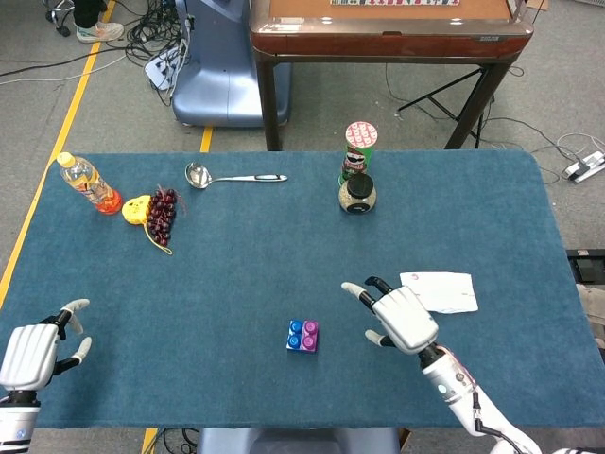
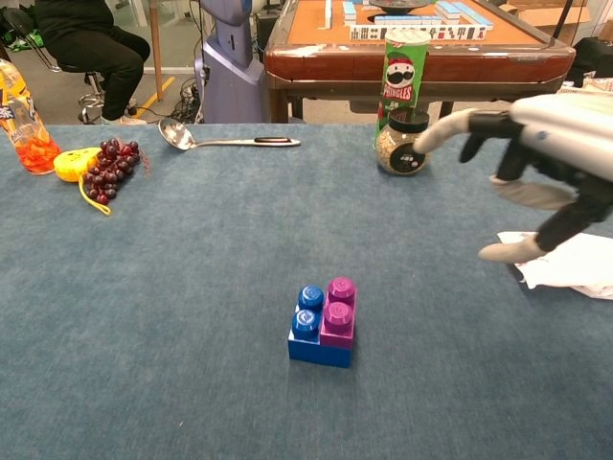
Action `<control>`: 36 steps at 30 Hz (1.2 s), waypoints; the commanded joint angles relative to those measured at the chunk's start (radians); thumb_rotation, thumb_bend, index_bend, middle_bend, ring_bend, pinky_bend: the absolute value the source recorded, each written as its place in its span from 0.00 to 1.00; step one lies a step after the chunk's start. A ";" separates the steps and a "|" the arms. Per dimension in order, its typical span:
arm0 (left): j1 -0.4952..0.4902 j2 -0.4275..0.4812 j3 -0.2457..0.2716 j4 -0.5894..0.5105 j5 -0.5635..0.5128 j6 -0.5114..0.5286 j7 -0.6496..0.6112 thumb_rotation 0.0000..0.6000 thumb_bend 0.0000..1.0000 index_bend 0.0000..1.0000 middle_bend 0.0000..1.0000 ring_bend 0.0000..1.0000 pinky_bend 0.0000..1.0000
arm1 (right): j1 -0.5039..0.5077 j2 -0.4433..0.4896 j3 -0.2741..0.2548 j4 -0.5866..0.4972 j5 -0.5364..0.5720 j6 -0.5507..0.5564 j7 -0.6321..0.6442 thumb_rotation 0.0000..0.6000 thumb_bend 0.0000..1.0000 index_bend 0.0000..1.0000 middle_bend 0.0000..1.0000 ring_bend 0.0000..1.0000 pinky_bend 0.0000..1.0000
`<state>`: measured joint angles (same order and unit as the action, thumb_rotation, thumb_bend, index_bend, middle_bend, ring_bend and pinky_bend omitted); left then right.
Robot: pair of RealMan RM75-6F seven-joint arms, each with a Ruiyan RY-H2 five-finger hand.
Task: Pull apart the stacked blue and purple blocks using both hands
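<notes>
right now robot hand hovers spread (empty).

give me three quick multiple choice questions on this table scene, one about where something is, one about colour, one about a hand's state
1. The ladle lies:
A. at the table's far edge
B. beside the stacked blocks
C. on the white paper

2. The stacked blocks are:
A. red and green
B. blue and purple
C. yellow and white

3. The right hand is:
A. gripping the blocks
B. open, holding nothing
C. resting on the jar

Answers:
1 A: it sits far back, near the grapes.
2 B: both colours show.
3 B: fingers spread, apart from the blocks.
</notes>
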<state>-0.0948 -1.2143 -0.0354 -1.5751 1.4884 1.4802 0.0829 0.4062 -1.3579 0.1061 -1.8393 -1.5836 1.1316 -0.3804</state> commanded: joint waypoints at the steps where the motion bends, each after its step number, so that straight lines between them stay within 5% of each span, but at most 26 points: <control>1: 0.000 -0.001 0.000 -0.001 0.000 0.000 0.001 1.00 0.33 0.30 0.52 0.57 0.81 | 0.033 -0.039 0.007 -0.010 0.021 -0.038 -0.055 1.00 0.00 0.18 0.99 0.98 1.00; 36: -0.002 -0.014 0.001 -0.015 -0.008 -0.013 0.010 1.00 0.33 0.30 0.52 0.57 0.81 | 0.182 -0.253 -0.042 0.106 0.096 -0.162 -0.153 1.00 0.00 0.13 1.00 0.98 1.00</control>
<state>-0.0967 -1.2284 -0.0339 -1.5899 1.4806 1.4670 0.0932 0.5846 -1.6074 0.0629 -1.7369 -1.4905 0.9719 -0.5322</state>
